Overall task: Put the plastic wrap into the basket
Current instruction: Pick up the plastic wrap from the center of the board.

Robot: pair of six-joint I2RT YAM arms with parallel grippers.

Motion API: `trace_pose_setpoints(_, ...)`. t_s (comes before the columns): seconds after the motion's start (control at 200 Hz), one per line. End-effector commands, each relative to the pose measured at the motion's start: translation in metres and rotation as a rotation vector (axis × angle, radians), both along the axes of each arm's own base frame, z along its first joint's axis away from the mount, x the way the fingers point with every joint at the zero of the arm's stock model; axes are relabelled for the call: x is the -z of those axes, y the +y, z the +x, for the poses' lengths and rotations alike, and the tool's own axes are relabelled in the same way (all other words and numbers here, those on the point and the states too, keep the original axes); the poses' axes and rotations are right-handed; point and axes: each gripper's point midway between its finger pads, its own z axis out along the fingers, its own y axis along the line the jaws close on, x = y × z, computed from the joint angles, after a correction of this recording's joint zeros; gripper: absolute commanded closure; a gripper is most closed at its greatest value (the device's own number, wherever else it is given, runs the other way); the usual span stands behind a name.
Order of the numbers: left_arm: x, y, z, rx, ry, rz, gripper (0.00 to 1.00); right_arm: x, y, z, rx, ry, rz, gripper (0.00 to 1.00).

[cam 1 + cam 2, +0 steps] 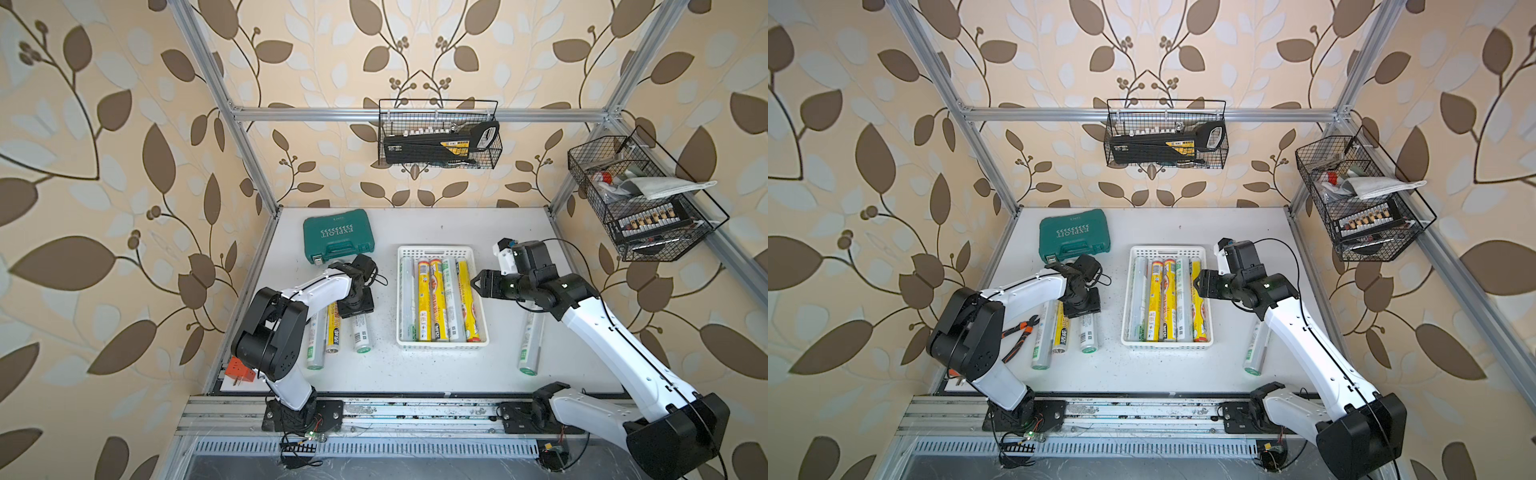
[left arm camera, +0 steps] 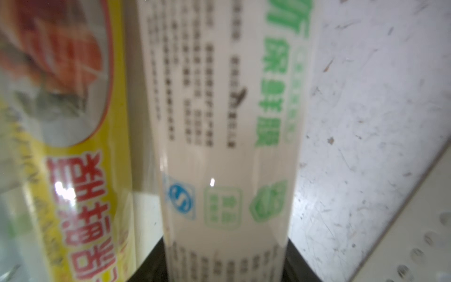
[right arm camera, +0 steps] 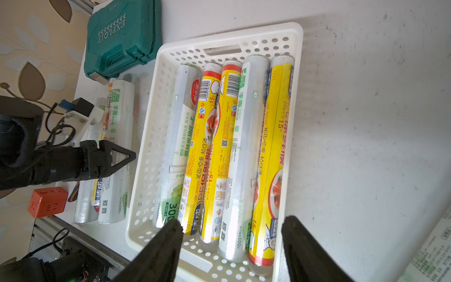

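Fingers (image 2: 295,266) on the left gripper (image 3: 123,156) are squeezing onto the long white-and-green plastic wrap roll (image 2: 227,146), which is lying on the white table (image 1: 415,374) beside a yellow-and-red roll (image 2: 80,195), left of the white perforated plastic basket (image 1: 442,345). I'm thinking: lifting it level, clearing the wall, laying it parallel over those inside. Right gripper (image 3: 233,221) is hanging wide open, empty.

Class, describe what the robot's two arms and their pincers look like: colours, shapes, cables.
The left arm and right arm have white shells between bulky black joints, each with a thin black cable along it. The left pincer and right pincer have black, tapering triangular fingers.
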Motion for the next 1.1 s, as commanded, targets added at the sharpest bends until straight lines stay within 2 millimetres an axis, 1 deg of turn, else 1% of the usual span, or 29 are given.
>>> trace_pose_setpoints(0.0, -0.055, -0.011, 0.007, 0.019, -0.081, -0.066, 0.62, 0.011, -0.001, -0.005, -0.004, 0.042, -0.003, 0.32)
trace_pose_setpoints(0.18, -0.107, -0.026, 0.006, 0.055, -0.151, -0.091, 0.62, 0.011, -0.002, -0.006, 0.001, 0.046, 0.0, 0.32)
trace_pose_setpoints(0.325, -0.143, -0.051, 0.009, 0.101, -0.213, -0.107, 0.62, 0.012, -0.002, -0.006, 0.005, 0.05, 0.002, 0.32)
trace_pose_setpoints(0.405, -0.155, -0.068, 0.011, 0.128, -0.244, -0.12, 0.61, 0.011, -0.002, -0.007, 0.004, 0.052, 0.006, 0.32)
trace_pose_setpoints(0.505, -0.164, -0.09, 0.015, 0.148, -0.265, -0.139, 0.61, 0.012, -0.002, -0.007, 0.006, 0.055, 0.008, 0.32)
trace_pose_setpoints(0.655, -0.17, -0.124, 0.021, 0.181, -0.289, -0.168, 0.61, 0.012, -0.003, -0.008, 0.008, 0.057, 0.005, 0.32)
trace_pose_setpoints(0.795, -0.166, -0.154, 0.026, 0.217, -0.284, -0.17, 0.61, 0.012, -0.004, -0.009, 0.01, 0.058, 0.003, 0.32)
trace_pose_setpoints(0.98, -0.146, -0.184, 0.029, 0.243, -0.255, -0.172, 0.61, 0.013, -0.007, -0.009, 0.015, 0.062, -0.004, 0.32)
trace_pose_setpoints(1.095, -0.131, -0.196, 0.029, 0.245, -0.234, -0.178, 0.61, 0.015, -0.01, -0.008, 0.022, 0.065, -0.007, 0.32)
